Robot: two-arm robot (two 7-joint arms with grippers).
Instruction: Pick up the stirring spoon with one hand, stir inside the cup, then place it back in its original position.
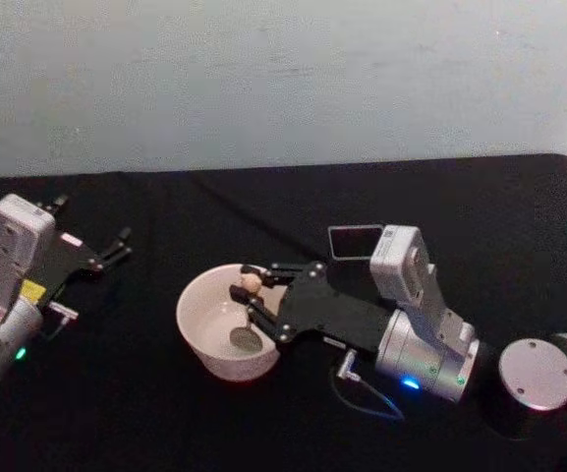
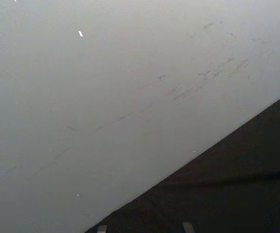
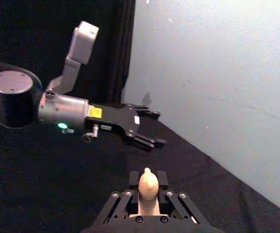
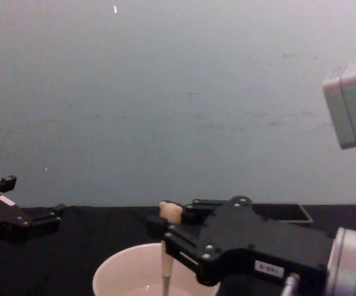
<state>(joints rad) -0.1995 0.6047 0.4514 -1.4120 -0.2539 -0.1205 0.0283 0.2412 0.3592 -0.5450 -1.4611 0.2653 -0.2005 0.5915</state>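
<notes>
Head view: right end effector point(image 1: 252, 291) holds spoon point(image 1: 245, 338) in cup point(image 1: 183, 313); left arm point(image 1: 8, 265) idle.

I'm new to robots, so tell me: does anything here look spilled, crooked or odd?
Nothing stands out. The right tool holds the stirring spoon inside the upright cup, nothing spilled; the left tool sits idle at the left.

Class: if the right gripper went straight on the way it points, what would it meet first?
Probably the far wall of the cup: the stirring spoon held in the right gripper hangs inside the cup and would strike there first. The gripper itself seems above the rim, though depth is unclear.
</notes>
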